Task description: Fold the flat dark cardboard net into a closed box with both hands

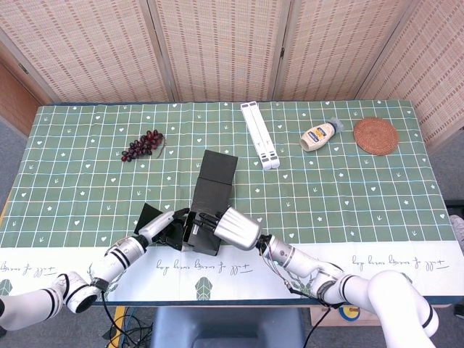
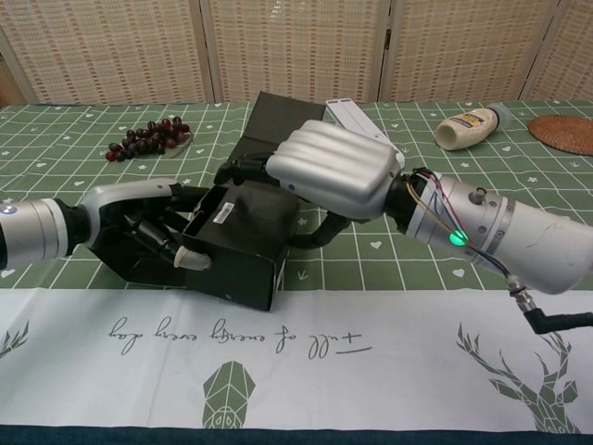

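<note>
- The half-folded dark cardboard box (image 2: pixel 243 243) sits on the green gridded tablecloth of the table (image 1: pixel 348 196), close to the table's near edge, with both hands at it.
- The left hand (image 2: pixel 153 232) is at the box's left side; its fingers (image 2: pixel 193 260) curl against the box's front-left wall, the white tip of one pressed to the cardboard.
- The right hand (image 2: pixel 329 171) lies over the top of the box, its dark fingers (image 2: pixel 243 171) reaching across the top towards the left hand; the thumb hooks down behind the box's right wall.
- A loose dark flap (image 1: pixel 149 214) lies flat on the table to the box's left, partly hidden under the left hand.
- Another long panel (image 1: pixel 214 176) stretches from the box towards the far side.
- The box's interior and the right hand's palm are hidden, so how firmly it grips cannot be told.
- Beyond the box lie a bunch of dark red grapes (image 1: pixel 142 145), a white folding stand (image 1: pixel 260 135), a pale squeeze bottle (image 1: pixel 320 135) and a round woven coaster (image 1: pixel 375 135).
</note>
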Tool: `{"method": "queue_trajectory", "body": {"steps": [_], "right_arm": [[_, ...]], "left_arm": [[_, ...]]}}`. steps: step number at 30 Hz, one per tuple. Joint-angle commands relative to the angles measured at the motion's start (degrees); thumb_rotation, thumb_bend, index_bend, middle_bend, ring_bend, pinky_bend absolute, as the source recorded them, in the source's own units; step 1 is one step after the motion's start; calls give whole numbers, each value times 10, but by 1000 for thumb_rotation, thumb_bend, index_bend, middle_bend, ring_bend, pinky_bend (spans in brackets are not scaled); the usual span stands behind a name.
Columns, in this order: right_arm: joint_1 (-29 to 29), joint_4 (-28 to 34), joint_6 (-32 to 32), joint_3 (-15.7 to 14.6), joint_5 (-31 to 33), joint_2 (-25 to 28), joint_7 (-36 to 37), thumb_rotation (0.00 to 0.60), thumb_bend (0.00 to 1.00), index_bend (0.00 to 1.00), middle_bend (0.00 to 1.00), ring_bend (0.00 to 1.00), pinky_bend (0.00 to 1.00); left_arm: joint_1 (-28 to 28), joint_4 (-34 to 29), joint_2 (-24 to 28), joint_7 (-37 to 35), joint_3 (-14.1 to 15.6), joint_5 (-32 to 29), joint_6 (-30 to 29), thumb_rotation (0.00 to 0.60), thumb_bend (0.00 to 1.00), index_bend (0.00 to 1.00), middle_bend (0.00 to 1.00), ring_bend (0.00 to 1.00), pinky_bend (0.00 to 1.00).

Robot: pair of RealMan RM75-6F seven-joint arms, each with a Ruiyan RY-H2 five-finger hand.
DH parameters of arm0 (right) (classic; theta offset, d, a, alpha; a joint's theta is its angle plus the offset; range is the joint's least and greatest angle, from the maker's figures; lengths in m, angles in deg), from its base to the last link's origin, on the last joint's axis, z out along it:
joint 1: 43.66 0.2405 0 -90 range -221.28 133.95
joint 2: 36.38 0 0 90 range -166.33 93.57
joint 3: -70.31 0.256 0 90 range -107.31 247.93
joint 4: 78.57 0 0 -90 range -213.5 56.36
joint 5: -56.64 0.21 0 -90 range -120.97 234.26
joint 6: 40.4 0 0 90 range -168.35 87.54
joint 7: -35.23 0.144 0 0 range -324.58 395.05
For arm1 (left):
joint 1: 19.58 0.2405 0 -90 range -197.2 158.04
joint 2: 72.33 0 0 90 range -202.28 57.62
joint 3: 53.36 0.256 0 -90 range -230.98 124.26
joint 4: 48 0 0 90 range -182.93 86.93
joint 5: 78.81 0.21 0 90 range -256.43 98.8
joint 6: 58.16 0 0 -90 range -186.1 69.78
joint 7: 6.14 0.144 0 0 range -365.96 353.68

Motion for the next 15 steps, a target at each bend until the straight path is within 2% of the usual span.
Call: {"method": "queue_trajectory", "body": {"steps": [1,15], "right_arm": [[1,1,-6,-4,0,2,-2,600,220,177,259,669,1000],[11,19,-35,-10,1,12,-14,600,242,199,269,669,1000]], "left_arm": [[0,2,-1,-2,0,0,1,600,112,181,191,549,900],[-4,9,-6,-13,2,5,5,600,112,163,191,546,899]]}}
